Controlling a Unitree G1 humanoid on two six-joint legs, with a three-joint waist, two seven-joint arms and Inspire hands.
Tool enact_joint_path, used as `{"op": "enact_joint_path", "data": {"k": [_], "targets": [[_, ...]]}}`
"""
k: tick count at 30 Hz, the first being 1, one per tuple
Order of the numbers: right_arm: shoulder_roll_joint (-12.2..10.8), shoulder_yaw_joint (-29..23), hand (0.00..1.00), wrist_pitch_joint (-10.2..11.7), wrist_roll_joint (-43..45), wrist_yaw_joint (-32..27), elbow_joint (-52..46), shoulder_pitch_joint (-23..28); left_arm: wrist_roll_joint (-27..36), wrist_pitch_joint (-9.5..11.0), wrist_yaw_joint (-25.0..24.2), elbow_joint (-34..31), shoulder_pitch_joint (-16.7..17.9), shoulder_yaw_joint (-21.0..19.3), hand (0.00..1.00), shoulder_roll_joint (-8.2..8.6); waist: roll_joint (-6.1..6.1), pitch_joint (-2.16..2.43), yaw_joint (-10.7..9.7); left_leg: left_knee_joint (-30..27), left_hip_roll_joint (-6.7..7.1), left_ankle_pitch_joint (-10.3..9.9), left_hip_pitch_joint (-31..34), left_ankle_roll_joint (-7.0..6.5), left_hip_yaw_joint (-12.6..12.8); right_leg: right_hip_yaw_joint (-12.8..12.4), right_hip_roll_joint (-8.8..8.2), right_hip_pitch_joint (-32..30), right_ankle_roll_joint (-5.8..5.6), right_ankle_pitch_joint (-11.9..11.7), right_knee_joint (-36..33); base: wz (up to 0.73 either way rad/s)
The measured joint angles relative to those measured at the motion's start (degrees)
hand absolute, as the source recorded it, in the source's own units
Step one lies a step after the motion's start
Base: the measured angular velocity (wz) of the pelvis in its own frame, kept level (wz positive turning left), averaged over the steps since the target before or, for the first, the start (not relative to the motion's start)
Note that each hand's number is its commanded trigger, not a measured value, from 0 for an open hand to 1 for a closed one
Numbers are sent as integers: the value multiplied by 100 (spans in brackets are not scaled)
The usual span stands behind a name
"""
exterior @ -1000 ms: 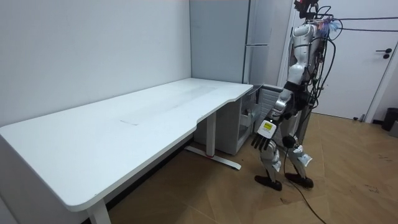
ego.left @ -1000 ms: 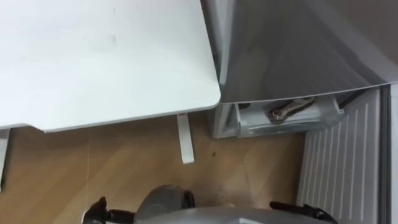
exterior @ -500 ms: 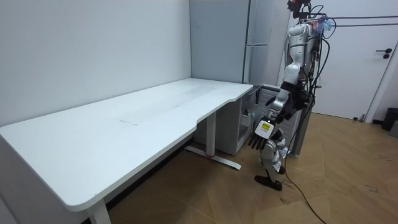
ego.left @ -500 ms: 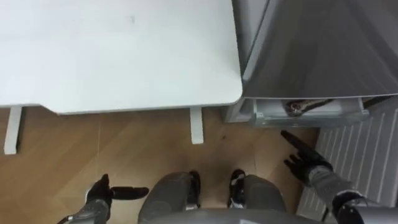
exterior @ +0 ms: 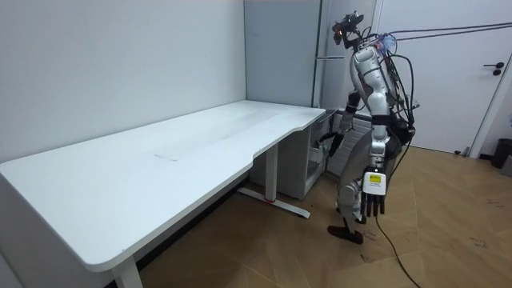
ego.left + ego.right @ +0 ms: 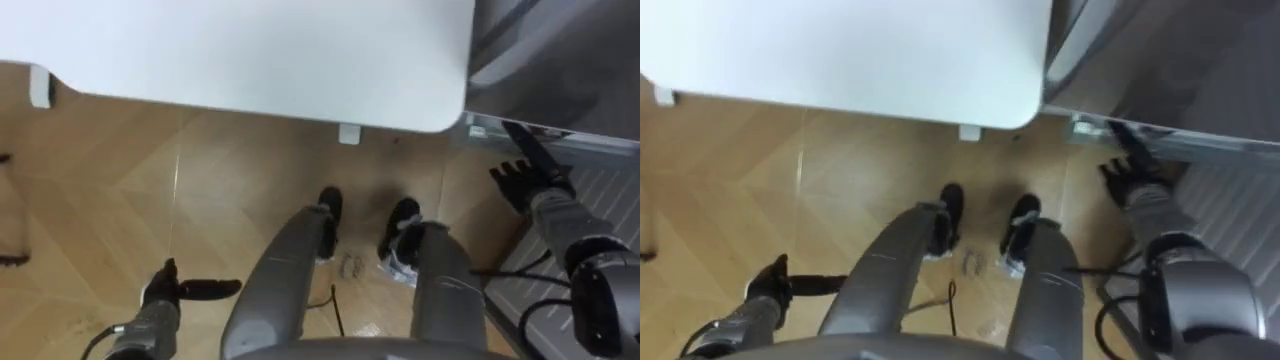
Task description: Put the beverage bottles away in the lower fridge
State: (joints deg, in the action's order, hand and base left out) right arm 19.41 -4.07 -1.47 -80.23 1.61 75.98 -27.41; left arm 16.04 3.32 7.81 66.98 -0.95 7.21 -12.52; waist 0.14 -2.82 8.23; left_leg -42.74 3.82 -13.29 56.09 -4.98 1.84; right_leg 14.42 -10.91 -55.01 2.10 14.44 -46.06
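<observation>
One white desk (image 5: 160,168), one fridge (image 5: 280,56)

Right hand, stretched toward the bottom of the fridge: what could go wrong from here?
1. The right hand points straight fingers at the fridge's lower edge; they might jab it or slip off without getting a hold.
2. The desk corner lies close beside that arm, so a sideways swing might strike it.

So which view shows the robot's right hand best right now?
The left eye view: the right hand shows whole, fingers straight, pointing at the foot of the fridge. The right eye view shows much the same; in the room view it is small and dark beside the robot's body.
</observation>
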Motion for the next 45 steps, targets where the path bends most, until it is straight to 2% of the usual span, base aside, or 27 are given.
{"op": "enact_joint_path", "data": {"k": [3,4,6,8,12,14,18,19,20,21,22,23,24,25,26,27,28,29,30,31,32,33,34,36,38,41,45], "targets": [[124,45,0,-50,-41,-149,0,-252,16,33,188,-15,3,133,0,-71,-52,-34,37,-720,22,-248,587,-8,109,-119,-157,-615,24,285,-724,3],[190,46,0,-50,-97,-162,0,-342,16,32,232,-52,2,228,0,-88,-74,-47,27,-933,114,-282,785,-13,127,-175,-302,-847,7,419,-1027,21],[335,60,0,-76,-245,-206,-1,-475,20,34,297,-203,4,356,0,-146,-98,-38,13,-1196,191,-288,1099,-26,154,-239,-433,-1189,6,505,-1373,23],[393,230,0,-189,-493,-210,-51,-527,28,26,341,-327,11,457,0,-339,-197,-23,-13,-1619,180,-378,1426,-85,177,-260,-513,-1489,40,592,-1767,4],[561,465,0,-211,-711,-237,-51,-648,20,23,347,-591,32,587,0,-395,-202,-19,30,-2080,227,-441,1742,-117,233,-304,-701,-1817,2,777,-2252,-4],[734,483,0,-211,-818,-345,-51,-704,19,3,349,-817,58,670,0,-396,-201,-19,162,-2191,377,-440,1880,-116,226,-368,-824,-2009,-31,948,-2455,-5],[975,468,0,-93,-1018,-651,-262,-752,30,-23,408,-1209,284,674,0,-413,-154,-25,411,-2208,485,-446,2089,-92,175,-331,-949,-2227,-104,1240,-2561,-9],[1084,488,0,-30,-1093,-687,-305,-760,33,-48,408,-1250,328,717,0,-413,-109,-28,479,-2198,548,-423,2154,-51,133,-310,-998,-2279,-119,1260,-2578,9],[1175,524,0,47,-1169,-732,-305,-818,70,-74,410,-1275,359,740,0,-416,-60,-53,508,-2179,598,-417,2203,40,109,-305,-1023,-2323,-120,1260,-2589,14],[1197,524,0,73,-1177,-767,-305,-857,79,-85,412,-1306,386,754,0,-427,-31,-61,513,-2172,595,-416,2228,113,103,-305,-1030,-2334,-121,1261,-2584,30],[1230,524,0,129,-1178,-828,-306,-889,79,-89,411,-1347,421,755,0,-440,-16,-57,513,-2105,592,-385,2272,304,114,-316,-1053,-2381,-122,1262,-2557,37],[1252,525,0,162,-1178,-913,-306,-968,81,-90,412,-1446,496,751,0,-457,-62,-80,467,-2184,559,-375,2310,537,146,-241,-1194,-2411,-126,1262,-2489,29],[1250,536,0,157,-1176,-960,-312,-1012,76,-89,411,-1526,595,751,0,-471,-31,-61,472,-2459,497,-504,2296,612,129,-149,-1293,-2405,-126,1262,-2505,-23],[1237,671,0,100,-1170,-1072,-341,-1134,80,-83,400,-1627,893,750,0,-491,-29,-52,526,-3051,312,-903,2039,585,52,48,-1503,-2401,-127,1261,-2649,-61],[1251,799,0,60,-1174,-1148,-509,-1206,93,-89,373,-1642,1091,760,0,-497,24,-50,534,-3286,186,-1318,1979,154,117,182,-1730,-2459,-142,1266,-2899,-66],[1250,866,0,73,-1173,-1150,-643,-1187,82,-112,379,-1630,1117,760,0,-508,19,-62,532,-3338,202,-1333,2014,127,107,143,-1745,-2530,-141,1273,-3040,-29],[1249,1019,0,82,-1173,-1273,-841,-1186,35,-136,402,-1662,1148,761,0,-559,7,-67,470,-3351,255,-1335,2066,127,48,-237,-1597,-2477,-219,1412,-3401,9],[1250,1074,0,82,-1173,-1423,-975,-1187,-20,-132,404,-1739,1163,780,0,-648,-49,-65,428,-3283,285,-1316,2117,232,15,-512,-1435,-2159,-320,1577,-3557,15],[1251,1073,0,83,-1173,-1511,-1053,-1203,-50,-130,404,-1776,1169,779,0,-678,-70,-79,463,-3267,259,-1271,2132,316,-8,-450,-1423,-2133,-220,1658,-3559,9],[1229,1106,0,98,-1171,-1649,-1204,-1199,-48,-137,397,-1811,1207,772,0,-733,-59,-73,487,-3263,217,-1181,2152,468,-105,-296,-1424,-2071,-167,1719,-3548,0],[1209,1217,0,92,-1170,-1760,-1323,-1198,-46,-133,385,-1818,1252,764,0,-803,-71,-76,463,-3233,112,-1079,2145,568,-100,-111,-1513,-1982,-62,1711,-3553,0],[1201,1251,0,92,-1169,-1806,-1380,-1199,-46,-127,379,-1820,1280,764,0,-838,-79,-78,457,-3214,71,-1003,2131,581,-97,-17,-1554,-1940,29,1684,-3554,14],[1201,1292,0,91,-1148,-1889,-1496,-1199,-49,-110,378,-1848,1343,761,0,-877,-100,-76,435,-3181,16,-913,2116,601,-112,132,-1630,-1873,194,1626,-3556,15],[1150,1396,0,98,-1135,-2048,-1689,-1199,-47,-60,370,-1913,1447,776,0,-885,-104,-79,429,-3153,-79,-899,2093,648,-179,313,-1619,-1776,336,1651,-3551,15],[1016,1494,0,92,-1120,-2266,-1902,-1199,-43,-28,359,-1990,1658,761,0,-885,-129,-73,312,-3108,-154,-902,2018,711,-223,451,-1608,-1638,514,1698,-3553,13],[1015,1633,0,91,-1054,-2453,-2109,-1199,0,-14,303,-2146,1794,752,0,-886,-125,-71,268,-3076,-205,-897,2004,744,-221,527,-1609,-1605,580,1736,-3541,3],[1016,1644,0,92,-981,-2696,-2274,-1205,7,34,267,-2131,1800,730,0,-887,-126,-71,271,-3069,-220,-896,1976,743,-222,539,-1594,-1579,566,1744,-3515,-1]]}}
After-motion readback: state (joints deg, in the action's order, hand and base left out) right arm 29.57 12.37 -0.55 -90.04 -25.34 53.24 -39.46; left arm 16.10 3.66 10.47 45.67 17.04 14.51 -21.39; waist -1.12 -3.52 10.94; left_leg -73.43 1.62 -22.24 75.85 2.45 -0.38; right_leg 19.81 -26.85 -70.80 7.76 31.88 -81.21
